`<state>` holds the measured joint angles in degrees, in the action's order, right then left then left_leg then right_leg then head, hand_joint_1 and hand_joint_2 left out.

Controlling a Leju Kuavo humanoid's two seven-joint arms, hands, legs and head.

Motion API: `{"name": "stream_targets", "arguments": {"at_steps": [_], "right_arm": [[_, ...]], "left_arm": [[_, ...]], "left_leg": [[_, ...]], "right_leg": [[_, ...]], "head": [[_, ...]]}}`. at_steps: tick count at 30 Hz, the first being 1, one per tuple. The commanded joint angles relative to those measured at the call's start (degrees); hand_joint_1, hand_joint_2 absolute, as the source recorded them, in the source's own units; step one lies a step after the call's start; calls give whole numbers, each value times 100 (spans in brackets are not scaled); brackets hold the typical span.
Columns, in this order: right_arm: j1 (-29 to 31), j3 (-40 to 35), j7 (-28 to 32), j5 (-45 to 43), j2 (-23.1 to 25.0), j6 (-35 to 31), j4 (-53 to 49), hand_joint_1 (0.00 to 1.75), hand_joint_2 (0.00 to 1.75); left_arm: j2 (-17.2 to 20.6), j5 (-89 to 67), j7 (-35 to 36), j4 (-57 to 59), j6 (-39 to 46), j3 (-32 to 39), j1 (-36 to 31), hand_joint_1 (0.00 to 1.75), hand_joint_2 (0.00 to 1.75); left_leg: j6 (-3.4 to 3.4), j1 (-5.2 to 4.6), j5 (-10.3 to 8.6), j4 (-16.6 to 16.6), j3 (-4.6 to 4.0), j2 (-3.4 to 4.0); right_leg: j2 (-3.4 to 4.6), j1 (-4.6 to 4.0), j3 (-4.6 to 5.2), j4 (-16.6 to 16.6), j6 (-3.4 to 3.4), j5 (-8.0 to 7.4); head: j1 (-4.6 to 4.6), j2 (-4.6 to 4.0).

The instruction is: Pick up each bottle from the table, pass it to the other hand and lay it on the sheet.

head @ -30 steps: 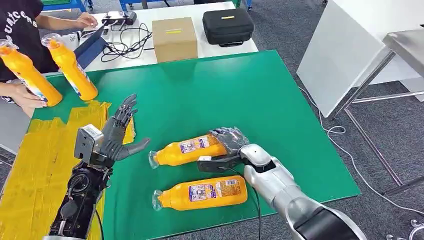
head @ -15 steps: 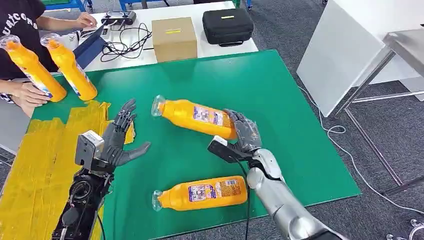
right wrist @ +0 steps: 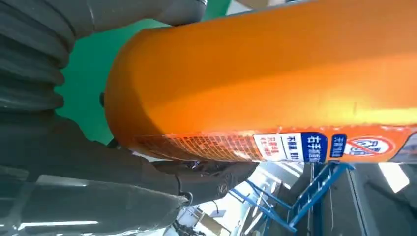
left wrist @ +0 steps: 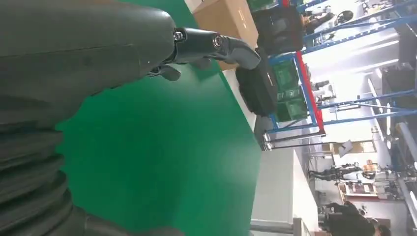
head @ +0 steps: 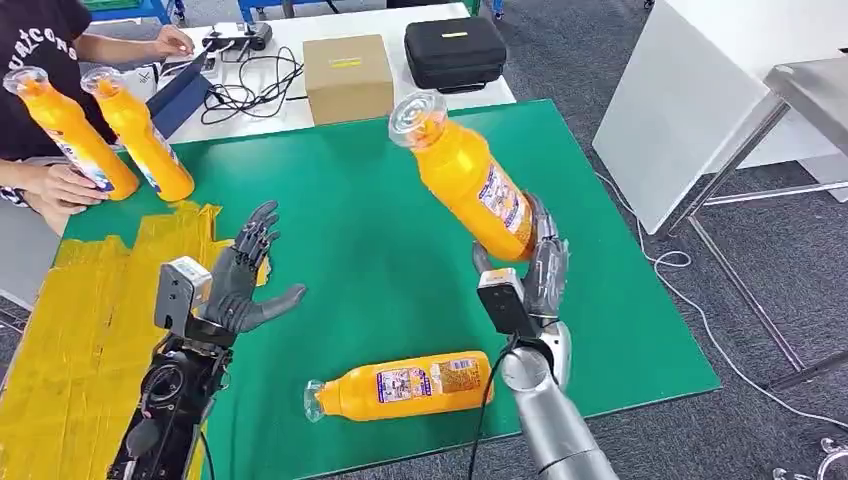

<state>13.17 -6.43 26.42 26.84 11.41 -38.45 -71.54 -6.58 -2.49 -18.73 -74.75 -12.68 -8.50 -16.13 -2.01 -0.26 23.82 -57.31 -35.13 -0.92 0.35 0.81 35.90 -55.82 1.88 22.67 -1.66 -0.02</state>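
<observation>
My right hand point(head: 541, 262) grips an orange bottle point(head: 463, 178) by its base and holds it raised above the green table point(head: 380, 200), cap pointing up and to the left. The same orange bottle point(right wrist: 275, 88) fills the right wrist view, with the fingers point(right wrist: 216, 179) wrapped under it. Another orange bottle point(head: 400, 384) lies on its side near the table's front edge. My left hand point(head: 243, 278) hovers open over the edge of the yellow sheet point(head: 80, 330), fingers spread; its fingers point(left wrist: 211, 44) hold nothing.
A person at the far left holds one of two more orange bottles point(head: 70, 135) point(head: 140, 135) standing upright at the table's back corner. Behind the green table stand a cardboard box point(head: 347, 77), a black case point(head: 455, 50) and cables point(head: 250, 85). A white panel point(head: 690, 100) stands at the right.
My right hand has lifted the bottle off the table and swung it from lying flat to nearly upright. The left hand has barely moved. The person shifted one of the two bottles slightly.
</observation>
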Motion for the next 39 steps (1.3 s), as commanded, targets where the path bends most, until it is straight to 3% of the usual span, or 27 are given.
{"name": "stream_targets", "arguments": {"at_steps": [1,4,15,28,39], "right_arm": [[373,-494,-80,52,83,228,207,175,175],[639,-993,-157,222,166,347,682,175,175],[1052,-1724,-391,458,231,782,1417,175,175],[1179,-2648,-577,697,424,1545,1944,175,175],[1178,-2757,-680,773,416,1556,2029,175,175]], "left_arm": [[-7,198,70,611,-80,-430,-492,0,175],[-31,464,129,820,-146,-474,-670,0,175],[-69,832,60,1239,-293,-515,-1002,0,175],[-137,975,5,1556,-270,-374,-1260,0,175],[-132,1016,-46,1540,-327,-329,-1192,0,175]], "left_leg": [[8,4,8,-3,14,3],[7,3,6,-1,11,12],[6,4,2,1,15,4],[9,6,3,0,13,2],[9,8,7,0,19,3]], "right_leg": [[-4,-5,-16,-1,-5,8],[6,-3,-12,-1,-5,3],[-1,-3,-17,1,-3,4],[-3,-6,-17,0,-5,5],[-3,-7,-24,2,-5,9]], "head": [[0,0],[0,0],[-2,0],[0,0],[-2,0]]}}
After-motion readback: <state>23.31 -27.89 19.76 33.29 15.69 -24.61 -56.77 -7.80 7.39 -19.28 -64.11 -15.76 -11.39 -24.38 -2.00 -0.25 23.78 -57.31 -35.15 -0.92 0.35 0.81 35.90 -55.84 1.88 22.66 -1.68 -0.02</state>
